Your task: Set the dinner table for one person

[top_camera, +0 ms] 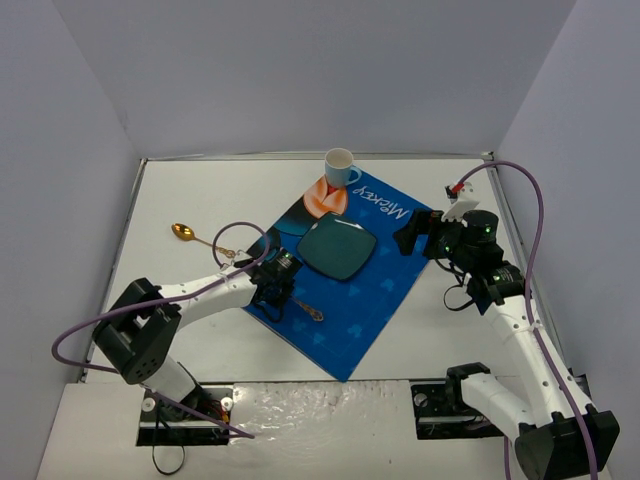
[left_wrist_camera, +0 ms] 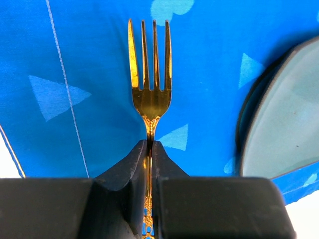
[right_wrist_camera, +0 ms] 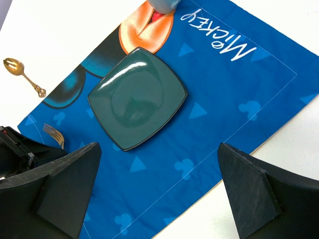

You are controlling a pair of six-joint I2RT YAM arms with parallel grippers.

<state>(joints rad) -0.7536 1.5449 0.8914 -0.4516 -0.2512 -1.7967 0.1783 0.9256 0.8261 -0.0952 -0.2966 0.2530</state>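
The dinner table spreads white under everything I reach over. Toward its left edge a gold spoon lies on the bare top, bowl to the left, apart from the cloth. My left claw is clenched on a gold fork, its fingers pinched to a slit on the neck just below the tines. The tines point left and away from me over the left part of the blue Mickey placemat; I cannot tell whether the fork touches the cloth. The placemat lies cornerwise across the middle of the tabletop, one corner close to the near edge. On it, just right of the fork, a dark teal square plate sits flat. A light blue mug stands upright at the placemat's far corner, near the far edge. Toward the right edge my right claw hangs spread wide, gripping nothing, above the placemat's right part
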